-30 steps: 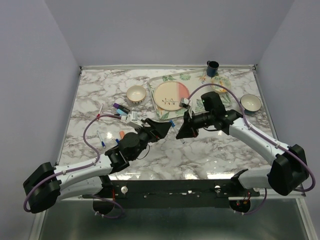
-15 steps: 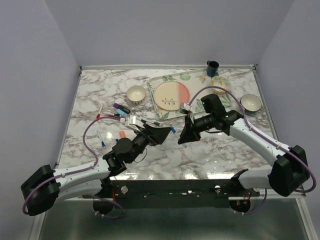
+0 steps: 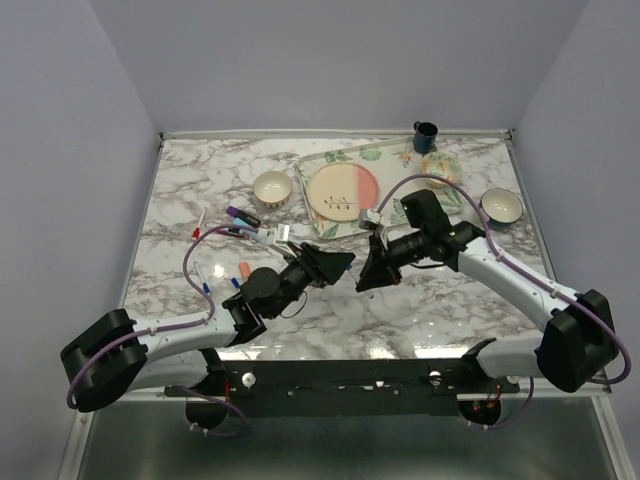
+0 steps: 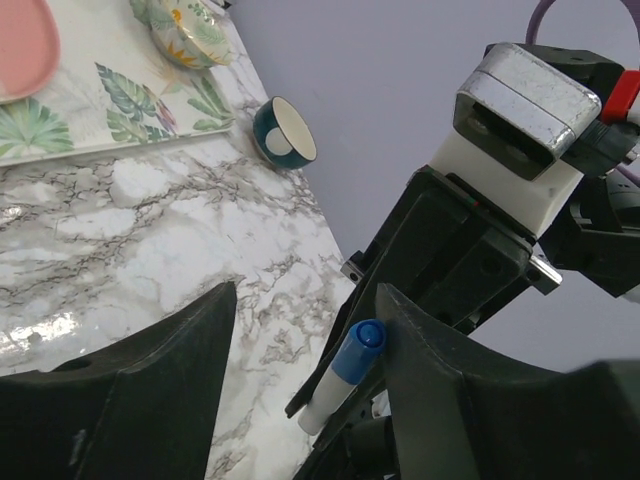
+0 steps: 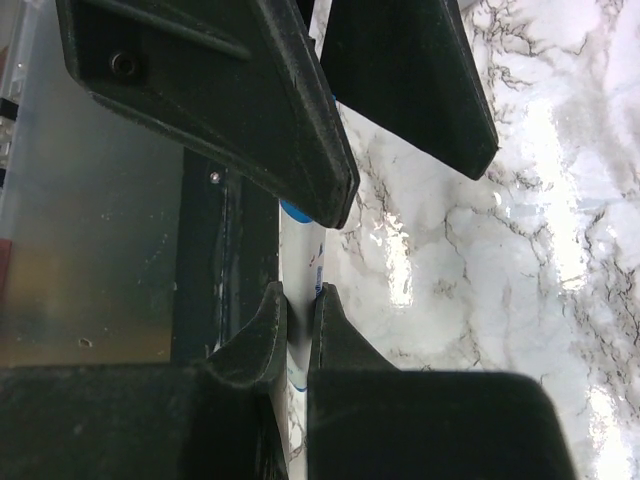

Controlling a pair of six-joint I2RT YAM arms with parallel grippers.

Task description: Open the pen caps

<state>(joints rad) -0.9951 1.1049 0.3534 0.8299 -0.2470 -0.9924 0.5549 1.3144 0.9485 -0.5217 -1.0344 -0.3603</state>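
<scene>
L gripper (image 3: 344, 262) nearer; pen (image 4: 325, 396) points blue cap (image 4: 358, 350) into it.

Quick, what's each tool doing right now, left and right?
Left tool: open, gripping nothing; the blue cap sits in its gap.
Right tool: closed on the white pen.

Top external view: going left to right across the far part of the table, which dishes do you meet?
Cream bowl → pink plate → dark blue mug → dark-rimmed bowl. The floral dish by the mug is left out, since the two overlap in the order.
</scene>
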